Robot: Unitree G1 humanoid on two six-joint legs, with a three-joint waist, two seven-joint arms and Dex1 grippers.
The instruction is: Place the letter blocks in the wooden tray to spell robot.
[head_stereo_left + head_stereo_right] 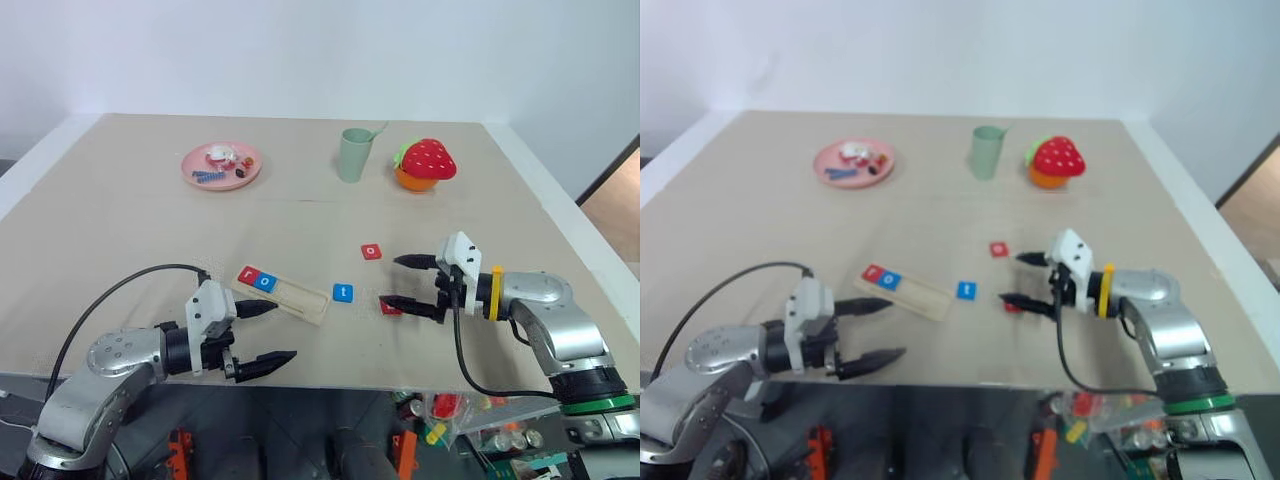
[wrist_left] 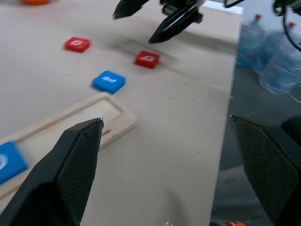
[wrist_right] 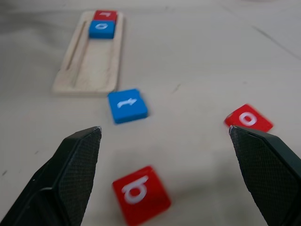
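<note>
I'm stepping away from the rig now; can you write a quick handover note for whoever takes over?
Left hand: open, empty, near the wooden tray.
Right hand: open, empty, over the red b.
Done: red r and blue o sit at the tray's far end.
Left: red b, red o and blue t lie loose on the table; place b, o, t in order.

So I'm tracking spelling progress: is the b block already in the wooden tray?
No, the red b block lies on the table between the right gripper's open fingers, apart from the wooden tray.
</note>
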